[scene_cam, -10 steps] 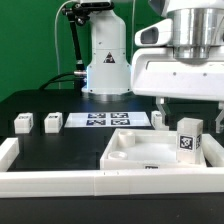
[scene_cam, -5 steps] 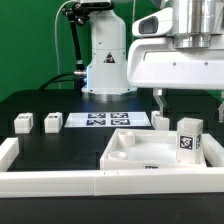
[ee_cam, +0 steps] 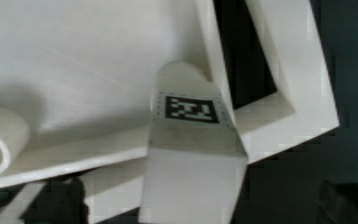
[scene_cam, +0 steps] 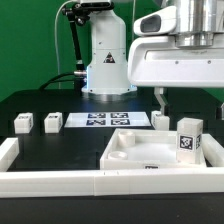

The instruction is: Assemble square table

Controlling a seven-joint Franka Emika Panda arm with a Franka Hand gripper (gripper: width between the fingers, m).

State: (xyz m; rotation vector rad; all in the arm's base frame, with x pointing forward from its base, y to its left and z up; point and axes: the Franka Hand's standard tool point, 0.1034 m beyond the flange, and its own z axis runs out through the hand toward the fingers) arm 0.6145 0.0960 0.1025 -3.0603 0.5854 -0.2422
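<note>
The square table's white slab (scene_cam: 140, 155) lies underside up at the front right, rim showing. One white leg (scene_cam: 190, 138) with a black-and-white tag stands upright in the slab's corner on the exterior view's right. My gripper (scene_cam: 190, 98) hangs straight above that leg, open and holding nothing. In the wrist view the tagged leg (ee_cam: 194, 110) rises toward the camera from the slab (ee_cam: 69, 60), between my dark, blurred jaws, which stand clear of it on both sides. Three loose legs lie on the black table: two (scene_cam: 22, 122) (scene_cam: 52, 122) on the left, one (scene_cam: 160, 119) behind the slab.
The marker board (scene_cam: 98, 121) lies flat behind the slab. A long white rail (scene_cam: 60, 181) runs along the front edge and turns up at the left end. The robot's white base (scene_cam: 106, 60) stands at the back.
My gripper has lifted a little above the upright leg and its jaws have spread slightly wider. The leg stays standing in the slab's corner.
</note>
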